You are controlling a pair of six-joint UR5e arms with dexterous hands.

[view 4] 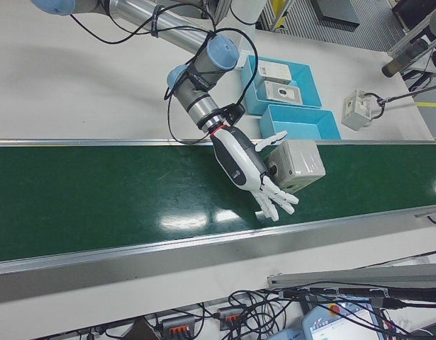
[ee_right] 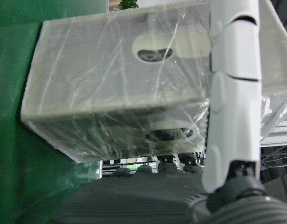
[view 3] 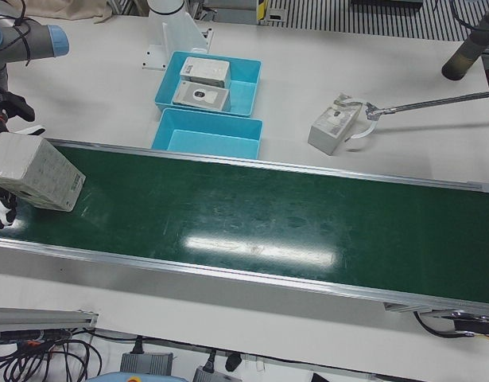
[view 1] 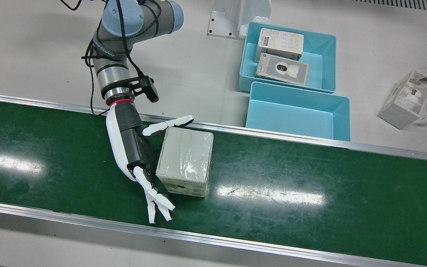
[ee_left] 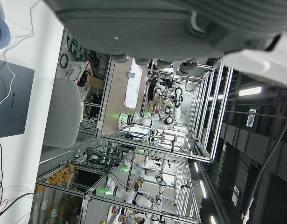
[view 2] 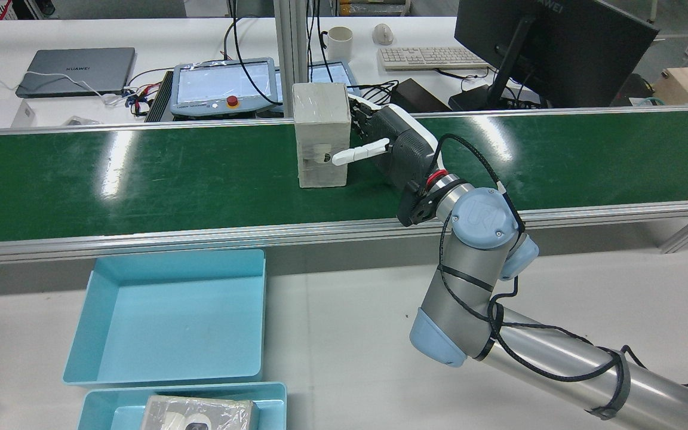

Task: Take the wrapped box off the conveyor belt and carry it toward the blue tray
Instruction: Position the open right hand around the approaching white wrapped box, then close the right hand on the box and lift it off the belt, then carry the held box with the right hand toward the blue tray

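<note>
The wrapped box (view 1: 185, 159), grey under clear film, stands on the green conveyor belt (view 1: 310, 178). It also shows in the rear view (view 2: 320, 134), left-front view (view 3: 33, 177), right-front view (view 4: 299, 163) and right hand view (ee_right: 124, 88). My right hand (view 1: 139, 152) is open with its palm against the box's side. Its thumb reaches along the box's far edge and its fingers (view 1: 158, 204) stick out past the near edge. The empty blue tray (view 1: 298, 111) sits just beyond the belt's far rail. Only the palm of my left hand (ee_left: 171, 28) shows, in its own view.
A second blue tray (view 1: 326, 63) behind the first holds two boxes. Another wrapped box (view 1: 406, 98) lies on the white table at the far right beside a black ring. Aluminium rails border the belt. Monitors and a keyboard stand past the belt in the rear view.
</note>
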